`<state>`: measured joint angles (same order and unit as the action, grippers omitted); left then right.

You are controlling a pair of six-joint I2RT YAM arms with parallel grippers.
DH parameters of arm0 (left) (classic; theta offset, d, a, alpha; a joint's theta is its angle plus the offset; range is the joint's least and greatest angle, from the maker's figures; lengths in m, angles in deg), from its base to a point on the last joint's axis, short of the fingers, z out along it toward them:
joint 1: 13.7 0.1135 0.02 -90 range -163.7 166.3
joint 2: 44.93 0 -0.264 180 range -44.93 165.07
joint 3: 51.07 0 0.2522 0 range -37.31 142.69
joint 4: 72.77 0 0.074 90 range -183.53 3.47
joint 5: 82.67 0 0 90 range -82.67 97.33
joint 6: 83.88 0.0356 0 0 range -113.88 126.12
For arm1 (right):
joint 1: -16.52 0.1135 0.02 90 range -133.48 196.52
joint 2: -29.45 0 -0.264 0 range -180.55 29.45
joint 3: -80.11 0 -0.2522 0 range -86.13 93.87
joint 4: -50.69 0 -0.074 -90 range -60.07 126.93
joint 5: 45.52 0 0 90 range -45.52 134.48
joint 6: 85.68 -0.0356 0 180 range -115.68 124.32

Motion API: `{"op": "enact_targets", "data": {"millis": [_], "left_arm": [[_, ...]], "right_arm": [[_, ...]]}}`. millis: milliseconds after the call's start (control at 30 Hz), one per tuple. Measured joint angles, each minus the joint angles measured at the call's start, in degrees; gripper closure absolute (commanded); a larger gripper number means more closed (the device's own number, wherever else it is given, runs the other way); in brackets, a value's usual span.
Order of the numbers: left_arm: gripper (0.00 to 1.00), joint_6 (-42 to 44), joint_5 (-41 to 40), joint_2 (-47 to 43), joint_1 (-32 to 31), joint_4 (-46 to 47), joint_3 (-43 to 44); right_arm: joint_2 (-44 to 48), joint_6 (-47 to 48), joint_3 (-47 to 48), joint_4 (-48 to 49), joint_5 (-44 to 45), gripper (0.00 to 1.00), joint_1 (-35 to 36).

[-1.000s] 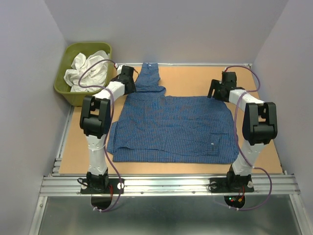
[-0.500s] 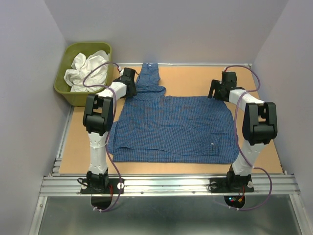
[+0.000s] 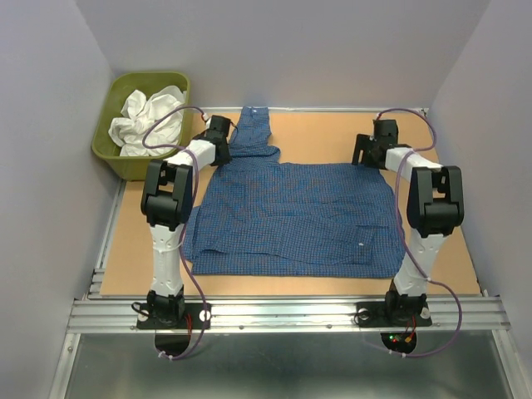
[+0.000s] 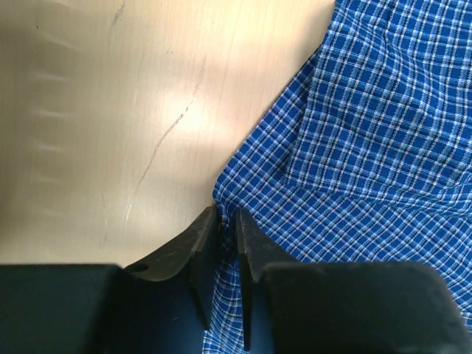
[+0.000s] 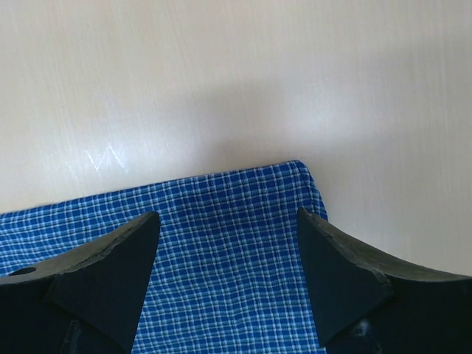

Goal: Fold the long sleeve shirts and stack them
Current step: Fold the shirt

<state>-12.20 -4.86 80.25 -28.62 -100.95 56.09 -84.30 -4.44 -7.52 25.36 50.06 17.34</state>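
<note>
My left gripper (image 4: pixel 226 221) has pinched in since a second ago, and the right arm has edged a touch to the left. The left fingers now almost meet, with a fold of the checked shirt (image 3: pixel 291 216) nipped between them at its far left edge, just where the sleeve (image 3: pixel 252 129) runs off toward the back wall. The right gripper (image 5: pixel 227 218) stands wide, one finger on each side of the shirt's far right corner; I can't tell if they touch the cloth. The shirt lies spread flat across the table (image 3: pixel 332 133). The white garment (image 3: pixel 150 116) sits crumpled in the green tub (image 3: pixel 108 154) at far left, close beside my left wrist.
</note>
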Motion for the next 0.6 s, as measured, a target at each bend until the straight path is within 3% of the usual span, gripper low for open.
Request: {"op": "enact_targets", "data": {"millis": [600], "left_arm": [[0.80,1.9,0.2,-0.4,0.0,3.3,-1.7]], "right_arm": [[-5.1,6.2,3.8,0.0,0.3,0.20,0.0]]}}
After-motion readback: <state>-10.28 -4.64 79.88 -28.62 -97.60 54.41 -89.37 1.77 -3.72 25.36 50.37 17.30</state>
